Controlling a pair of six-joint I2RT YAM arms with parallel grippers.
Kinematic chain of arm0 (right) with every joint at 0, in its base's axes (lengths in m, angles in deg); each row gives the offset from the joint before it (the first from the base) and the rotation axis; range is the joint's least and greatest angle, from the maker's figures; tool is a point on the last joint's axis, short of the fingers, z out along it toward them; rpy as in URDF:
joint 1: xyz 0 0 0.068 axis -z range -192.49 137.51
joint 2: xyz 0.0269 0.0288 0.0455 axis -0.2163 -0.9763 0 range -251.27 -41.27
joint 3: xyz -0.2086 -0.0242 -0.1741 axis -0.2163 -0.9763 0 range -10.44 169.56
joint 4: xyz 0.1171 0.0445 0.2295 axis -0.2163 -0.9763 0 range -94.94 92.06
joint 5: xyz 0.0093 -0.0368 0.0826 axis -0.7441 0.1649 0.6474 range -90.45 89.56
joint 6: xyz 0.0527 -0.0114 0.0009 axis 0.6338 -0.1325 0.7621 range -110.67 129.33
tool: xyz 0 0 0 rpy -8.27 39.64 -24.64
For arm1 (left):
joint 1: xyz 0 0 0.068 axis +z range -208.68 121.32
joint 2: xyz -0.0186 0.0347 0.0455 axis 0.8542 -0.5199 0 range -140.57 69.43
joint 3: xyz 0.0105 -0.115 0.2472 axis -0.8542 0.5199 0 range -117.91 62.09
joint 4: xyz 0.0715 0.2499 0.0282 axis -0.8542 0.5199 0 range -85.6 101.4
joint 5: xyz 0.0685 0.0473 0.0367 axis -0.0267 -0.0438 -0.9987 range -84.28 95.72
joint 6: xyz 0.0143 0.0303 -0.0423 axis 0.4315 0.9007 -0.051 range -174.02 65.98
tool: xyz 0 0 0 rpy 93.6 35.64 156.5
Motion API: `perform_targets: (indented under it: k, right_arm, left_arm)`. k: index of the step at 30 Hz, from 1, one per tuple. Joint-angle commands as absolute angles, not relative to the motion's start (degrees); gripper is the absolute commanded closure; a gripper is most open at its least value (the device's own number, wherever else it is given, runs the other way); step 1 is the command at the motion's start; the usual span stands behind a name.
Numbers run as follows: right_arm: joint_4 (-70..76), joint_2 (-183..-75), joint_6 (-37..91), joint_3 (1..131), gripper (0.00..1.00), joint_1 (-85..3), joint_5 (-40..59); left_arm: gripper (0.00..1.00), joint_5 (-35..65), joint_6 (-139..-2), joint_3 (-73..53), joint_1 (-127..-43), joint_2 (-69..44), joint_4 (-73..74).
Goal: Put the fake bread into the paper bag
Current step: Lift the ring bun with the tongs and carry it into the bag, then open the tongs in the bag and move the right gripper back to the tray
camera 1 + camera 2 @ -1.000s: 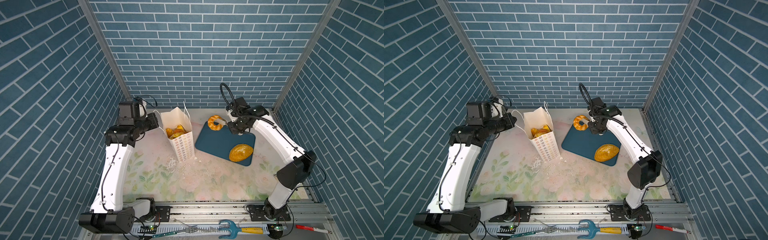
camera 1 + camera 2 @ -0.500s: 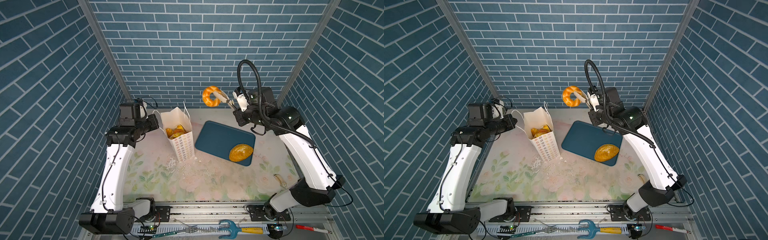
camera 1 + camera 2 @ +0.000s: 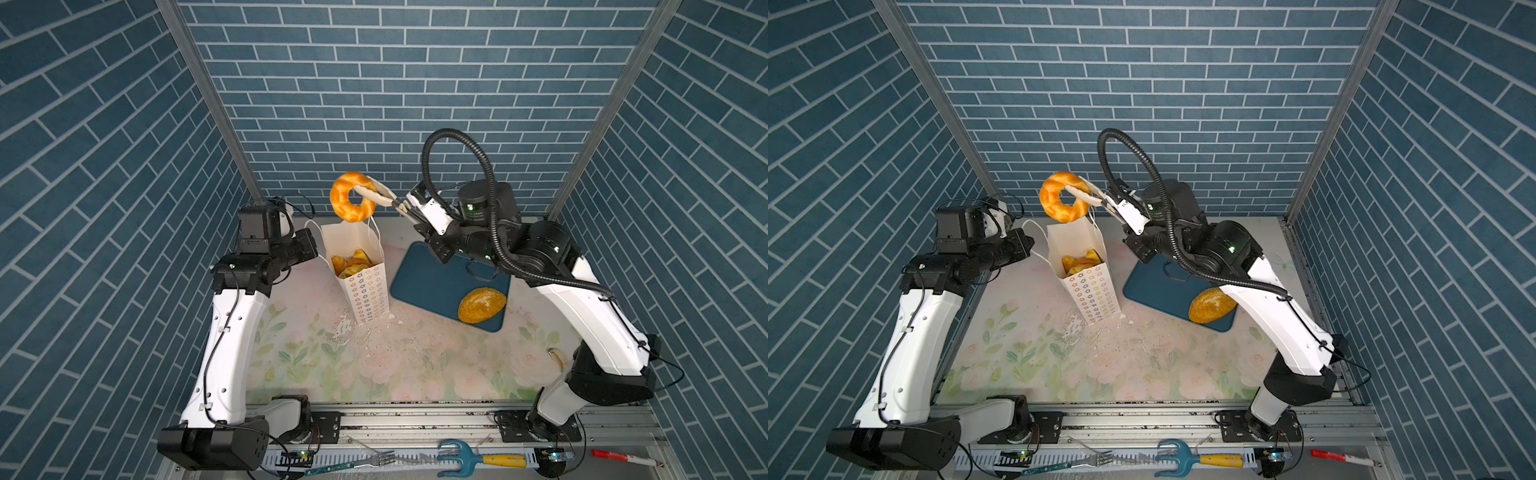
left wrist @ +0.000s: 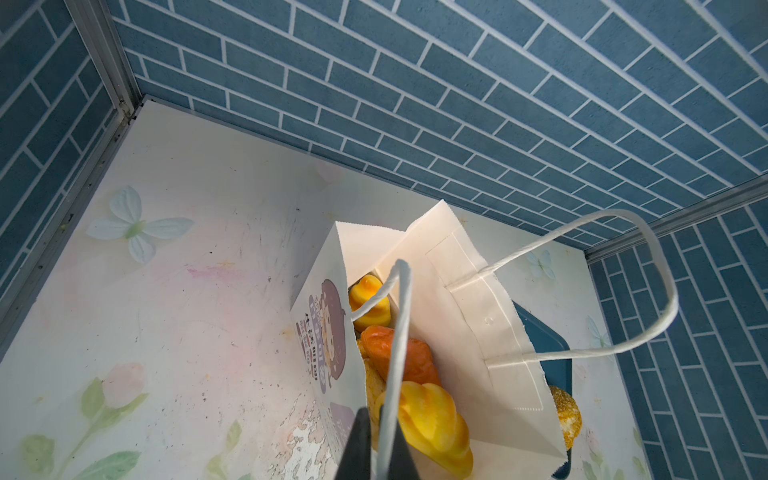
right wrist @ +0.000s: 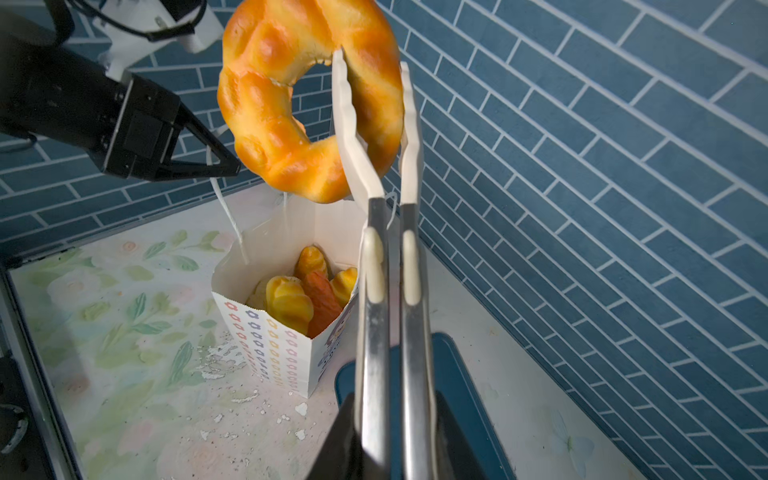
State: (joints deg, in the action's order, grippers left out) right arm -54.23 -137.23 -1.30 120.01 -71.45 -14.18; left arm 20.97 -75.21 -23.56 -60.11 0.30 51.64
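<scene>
Your left arm (image 3: 232,332) stands bent, left gripper (image 5: 232,168) pinched closed; your right arm (image 3: 582,307) reaches inward, right gripper (image 5: 395,419) clamped tight.

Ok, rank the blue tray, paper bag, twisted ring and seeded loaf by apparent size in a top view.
1. blue tray
2. paper bag
3. twisted ring and seeded loaf look alike; the ring hangs raised, nearer the camera, so unranked.

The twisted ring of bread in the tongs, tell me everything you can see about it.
The twisted ring is a golden-orange toy wreath with braided lobes, glossy browned crust and an open centre; it looks like soft foam. It hangs on edge in the air, in both top views over the far rim of the paper bag, apart from it. Only the white-tipped tongs touch it: one tip through its hole, one outside, pinching its side.
</scene>
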Motion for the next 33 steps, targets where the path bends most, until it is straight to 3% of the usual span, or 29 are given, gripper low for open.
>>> perform_targets:
  k: [1, 11, 24, 33]
  right_arm:
    - [-54.67, -139.64, -4.47, 122.01, 0.88, -72.84, -16.44]
    - [-56.55, -143.57, -3.74, 116.39, 0.86, -73.93, -20.36]
    - [-63.42, -148.63, -3.78, 121.84, 0.64, -74.37, -20.66]
    - [-63.02, -147.9, -3.23, 130.68, 0.6, -74.37, -20.42]
  left_arm:
    - [0.91, 20.58, -75.01, -23.34, -60.34, 1.42, 51.31]
    - [0.91, 20.93, -74.81, -23.33, -60.35, 1.31, 51.33]
    - [0.91, 21.28, -74.52, -23.08, -60.35, 1.18, 51.33]
    - [0.91, 21.36, -74.41, -23.39, -60.35, 0.87, 51.24]
